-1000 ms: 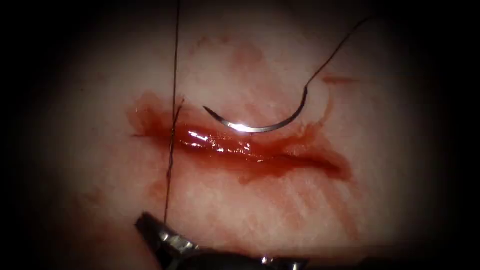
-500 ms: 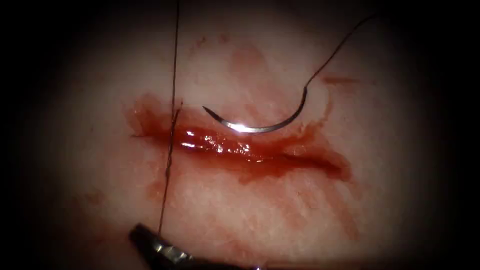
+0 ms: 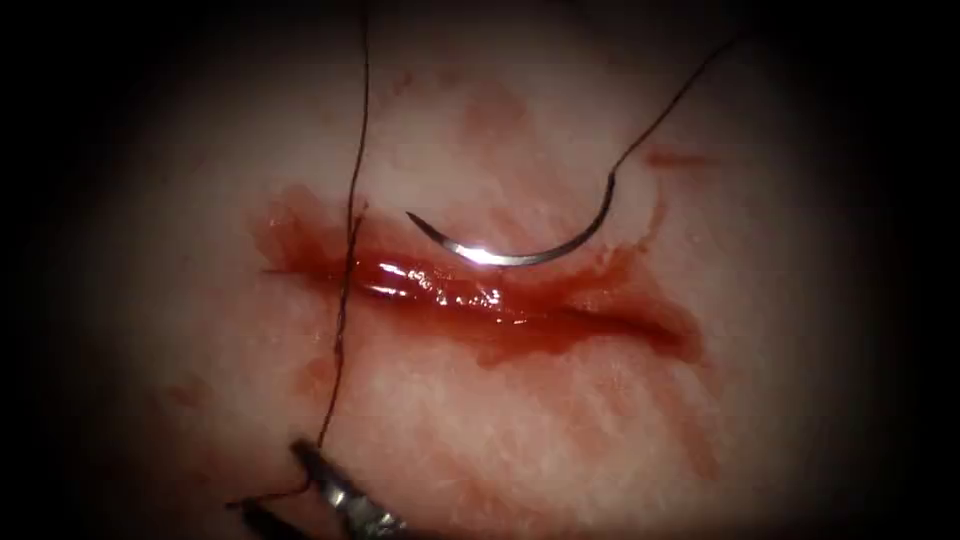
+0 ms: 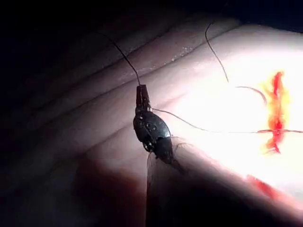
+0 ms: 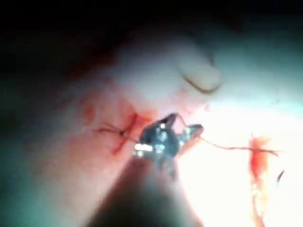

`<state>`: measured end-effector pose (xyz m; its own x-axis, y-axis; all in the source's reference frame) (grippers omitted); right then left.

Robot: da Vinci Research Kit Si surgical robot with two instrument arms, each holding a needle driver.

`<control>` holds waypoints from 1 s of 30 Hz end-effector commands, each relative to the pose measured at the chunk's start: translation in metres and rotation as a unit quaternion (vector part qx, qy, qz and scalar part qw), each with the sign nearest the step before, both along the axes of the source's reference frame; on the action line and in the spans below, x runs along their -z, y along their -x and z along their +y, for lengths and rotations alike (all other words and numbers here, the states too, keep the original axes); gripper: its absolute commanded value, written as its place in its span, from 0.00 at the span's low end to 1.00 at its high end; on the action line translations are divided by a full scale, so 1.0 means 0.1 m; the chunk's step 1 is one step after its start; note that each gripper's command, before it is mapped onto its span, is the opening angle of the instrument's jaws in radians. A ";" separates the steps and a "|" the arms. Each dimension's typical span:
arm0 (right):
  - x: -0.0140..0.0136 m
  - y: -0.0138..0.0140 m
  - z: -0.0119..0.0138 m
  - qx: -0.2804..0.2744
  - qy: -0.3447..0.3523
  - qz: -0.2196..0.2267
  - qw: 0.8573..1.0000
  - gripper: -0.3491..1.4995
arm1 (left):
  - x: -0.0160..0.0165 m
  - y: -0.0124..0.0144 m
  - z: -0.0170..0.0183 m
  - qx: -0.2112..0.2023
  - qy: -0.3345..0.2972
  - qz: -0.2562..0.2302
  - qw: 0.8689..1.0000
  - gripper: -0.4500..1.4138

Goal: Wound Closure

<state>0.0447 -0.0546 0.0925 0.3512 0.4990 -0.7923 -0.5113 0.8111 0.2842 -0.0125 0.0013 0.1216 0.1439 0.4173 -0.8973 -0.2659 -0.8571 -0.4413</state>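
Note:
The curved needle (image 3: 500, 256) lies free on the tissue (image 3: 560, 420) along the far edge of the cut (image 3: 520, 305), held by neither tool and not in the tissue. Its thread (image 3: 660, 112) trails up to the right. Another strand (image 3: 345, 260) crosses the cut near its left end and is twisted there. My right tool (image 3: 285, 485) sits at the near edge, jaws open, with the strand's loose end (image 3: 272, 496) lying between them; it also shows in the right wrist view (image 5: 182, 122). My left tool (image 4: 142, 90) is shut on thread (image 4: 124, 56).
Red fluid (image 3: 600, 300) pools in the cut and smears the tissue below it to the right (image 3: 690, 430). In the left wrist view the thread (image 4: 203, 128) runs from beside the tool to the cut (image 4: 275, 109).
The right tool's jaws have opened and let go of the strand they held. The strand, taut before, now curves slack, and its end curls by the jaws.

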 end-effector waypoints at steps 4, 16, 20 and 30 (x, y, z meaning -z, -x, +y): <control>0.019 0.010 0.014 0.032 -0.021 0.032 0.999 0.83 | 0.020 -0.006 -0.023 -0.004 0.004 -0.009 1.000 0.00; 0.024 0.022 0.113 0.050 -0.054 0.043 0.996 0.42 | 0.091 -0.045 -0.131 0.013 0.004 0.009 1.000 0.00; -0.006 0.009 0.137 0.057 -0.055 0.037 0.996 0.26 | 0.099 -0.047 -0.155 0.016 0.005 0.015 1.000 0.00; -0.099 -0.034 0.149 0.098 -0.046 0.025 0.994 0.00 | 0.116 -0.042 -0.213 0.027 -0.022 0.021 0.999 0.00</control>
